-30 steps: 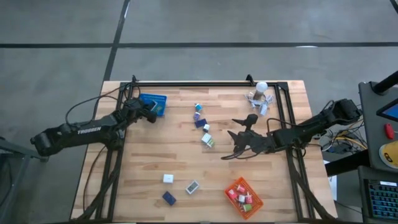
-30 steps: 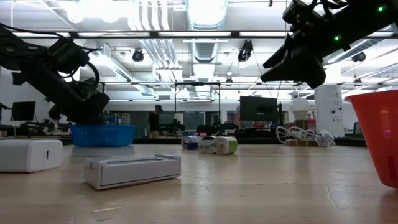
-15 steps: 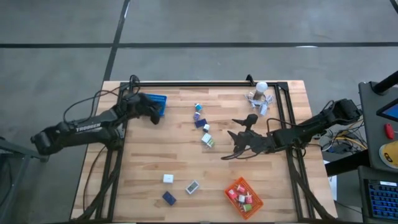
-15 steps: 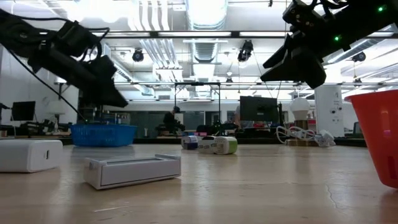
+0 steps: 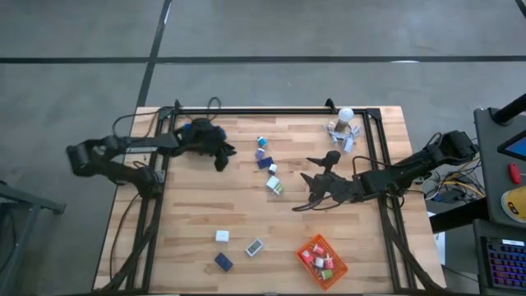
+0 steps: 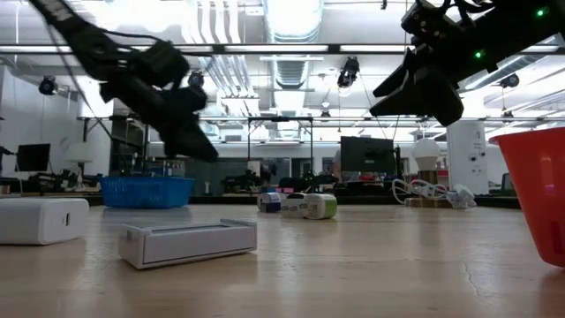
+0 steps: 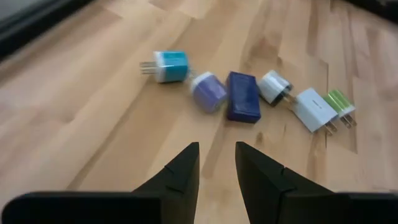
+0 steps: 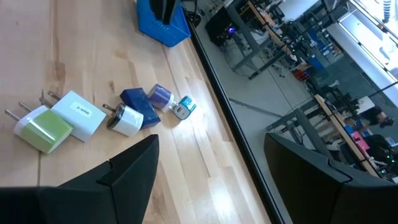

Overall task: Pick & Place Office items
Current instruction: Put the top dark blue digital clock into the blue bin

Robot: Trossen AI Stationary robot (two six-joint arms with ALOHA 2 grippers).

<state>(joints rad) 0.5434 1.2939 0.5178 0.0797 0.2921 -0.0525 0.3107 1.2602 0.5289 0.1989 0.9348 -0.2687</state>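
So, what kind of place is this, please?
Probably a robotics lab or workshop: a wooden table holds two robot arms, monitors stand on benches behind, and bare ducts cross the ceiling.

We see robotics lab: pale wooden worktable (image 5: 246, 205) in black metal frame, grey concrete floor (image 5: 263, 33); at 12 o'clock, dark computer monitor (image 6: 364, 152), bright ceiling strip lights (image 6: 291, 18).

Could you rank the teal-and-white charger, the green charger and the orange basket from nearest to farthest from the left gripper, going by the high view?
Measured from the left gripper:
1. The teal-and-white charger, at the far end of the middle row of chargers.
2. The green charger, at that row's near end.
3. The orange basket, at the table's near right corner.
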